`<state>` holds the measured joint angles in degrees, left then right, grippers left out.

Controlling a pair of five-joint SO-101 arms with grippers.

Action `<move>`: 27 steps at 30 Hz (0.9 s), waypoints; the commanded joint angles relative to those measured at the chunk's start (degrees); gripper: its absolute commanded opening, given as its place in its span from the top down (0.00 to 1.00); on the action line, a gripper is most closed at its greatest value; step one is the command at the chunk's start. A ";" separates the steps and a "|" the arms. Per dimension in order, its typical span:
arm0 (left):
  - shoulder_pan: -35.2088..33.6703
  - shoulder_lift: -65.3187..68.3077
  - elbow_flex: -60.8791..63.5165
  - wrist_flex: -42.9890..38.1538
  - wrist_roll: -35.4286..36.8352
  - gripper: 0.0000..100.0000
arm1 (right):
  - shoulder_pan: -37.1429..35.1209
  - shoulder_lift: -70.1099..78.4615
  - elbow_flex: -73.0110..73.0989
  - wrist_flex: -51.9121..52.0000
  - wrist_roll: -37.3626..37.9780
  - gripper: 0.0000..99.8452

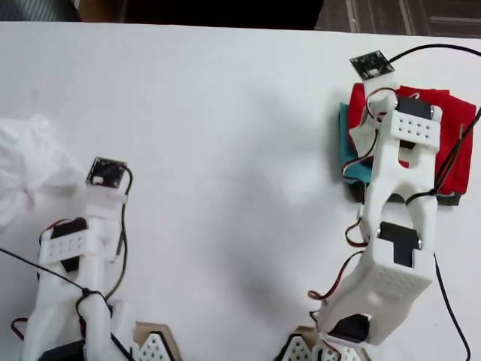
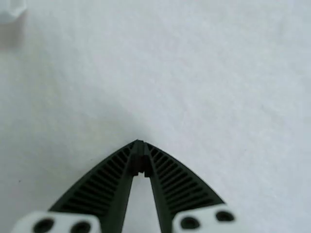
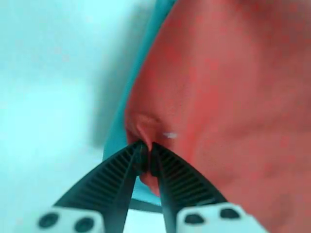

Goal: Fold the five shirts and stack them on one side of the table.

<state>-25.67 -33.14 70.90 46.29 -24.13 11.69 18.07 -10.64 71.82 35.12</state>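
Cloth is what I am handling, so everything here is light and limp, and I expect it to slide on itself. At the left edge of the high view a crumpled white shirt (image 1: 26, 162) lies loose on the table (image 1: 240, 113), not yet folded. I judge it best taken by a hem or shoulder seam, since a pinch in the middle would only bunch it. My left gripper (image 2: 139, 158) hangs just above bare tabletop, jaws closed tip to tip with nothing between them. The surface is white and smooth, and probably gives fabric little grip. At the right of the high view my right gripper (image 3: 146, 158) is pinched on a fold at the edge of the red shirt (image 3: 218, 97). That shirt tops a stack, with a teal shirt (image 1: 347, 150) beneath and a dark shirt (image 1: 447, 199) at the bottom. Beyond the table's far edge the room is dim.
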 commanded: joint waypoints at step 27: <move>-0.35 -1.58 -0.13 -0.97 0.44 0.97 | 0.75 -27.12 27.78 -17.80 7.65 0.74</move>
<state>-25.67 -33.14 70.90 46.29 -24.13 11.25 -4.97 21.80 55.12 42.95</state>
